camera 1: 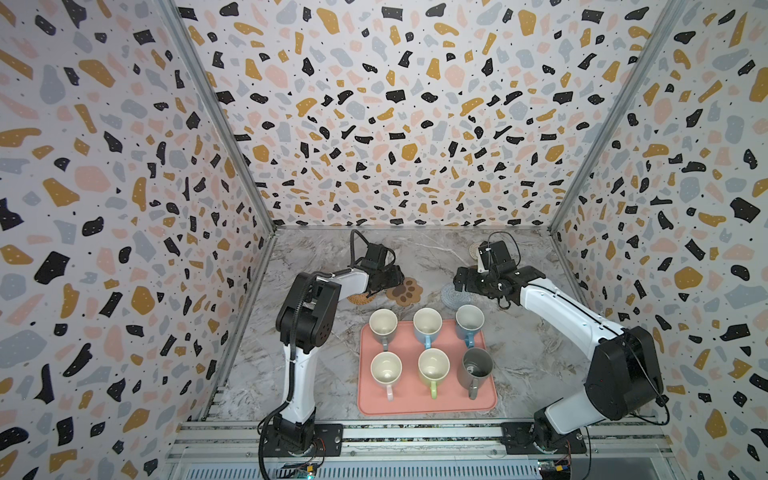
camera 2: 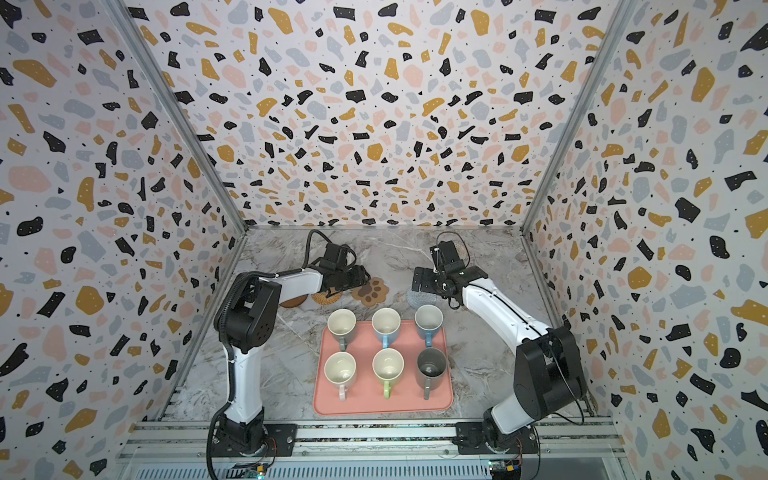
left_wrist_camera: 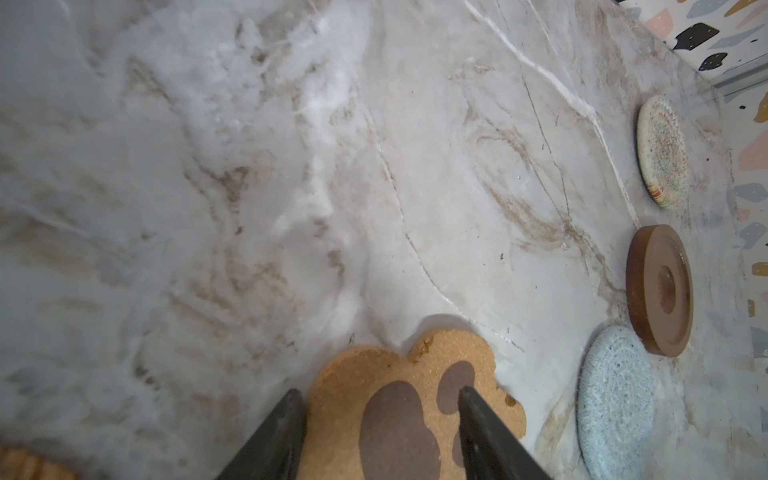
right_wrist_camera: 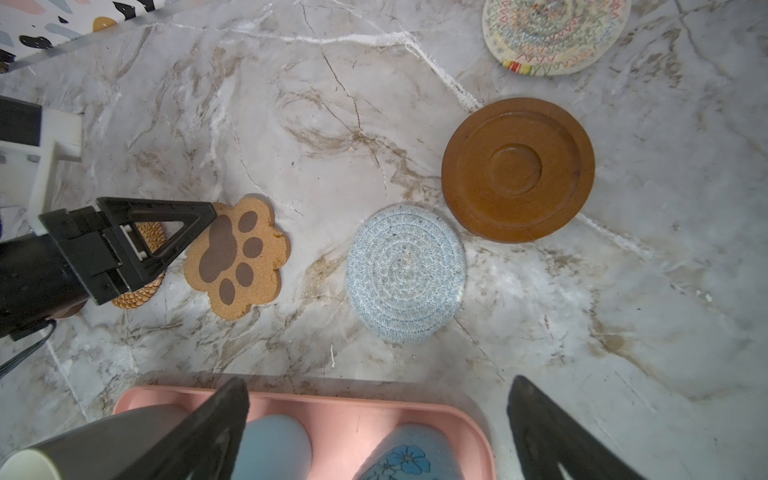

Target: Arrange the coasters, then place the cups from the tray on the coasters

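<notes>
The left gripper (left_wrist_camera: 380, 395) is hovering with its jaws parted over the paw coaster (right_wrist_camera: 237, 257), which is lying flat just beyond the far edge of the tray (camera 1: 415, 405). Whether the gripper is touching the coaster cannot be told. The right gripper (right_wrist_camera: 378, 381) is hanging spread wide and empty near the tray's far right corner. All six cups (camera 1: 433, 365) are standing on the tray.

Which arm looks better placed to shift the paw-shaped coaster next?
Left, probably. The left gripper sits with open jaws right at the paw-print coaster; the right gripper hangs open near the tray, farther off.
</notes>
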Robot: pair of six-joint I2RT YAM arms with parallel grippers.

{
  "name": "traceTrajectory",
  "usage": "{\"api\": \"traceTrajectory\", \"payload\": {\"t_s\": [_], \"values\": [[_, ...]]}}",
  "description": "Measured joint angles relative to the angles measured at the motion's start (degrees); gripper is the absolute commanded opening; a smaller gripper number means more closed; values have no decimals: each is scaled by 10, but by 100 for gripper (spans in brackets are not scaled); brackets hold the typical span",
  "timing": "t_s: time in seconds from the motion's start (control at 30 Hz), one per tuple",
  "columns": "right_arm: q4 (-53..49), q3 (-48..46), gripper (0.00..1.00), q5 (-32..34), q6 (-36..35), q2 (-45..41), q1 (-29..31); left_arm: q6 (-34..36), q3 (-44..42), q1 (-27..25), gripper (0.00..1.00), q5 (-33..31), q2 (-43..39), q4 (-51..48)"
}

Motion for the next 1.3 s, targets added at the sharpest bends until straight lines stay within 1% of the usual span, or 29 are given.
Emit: {"api": "traceTrajectory", "payload": {"t_s": [0.17,0.3,0.5,0.63,0.8,1.1,1.3], "values": [[0,0,99,-8,-1,0,0,-9,1,-1,63,-2,-1,-1],[0,0,99,-11,-5,0,1,-5,0,-1,64,-8,-19,-28],[0,0,99,-15,-13,0,2,5,-44,-1,65,-9,-106,-50],[2,0,99,-21,-20,0,2,5,-74,-1,65,4,-133,-51],[11,-10,99,-26,-28,-5,2,0,-102,-1,65,30,-135,-60],[15,-28,99,-34,-35,-10,0,-17,-116,-9,65,59,-129,-53],[16,-36,99,-37,-35,-10,-11,-31,-118,-16,65,65,-99,-34]]}}
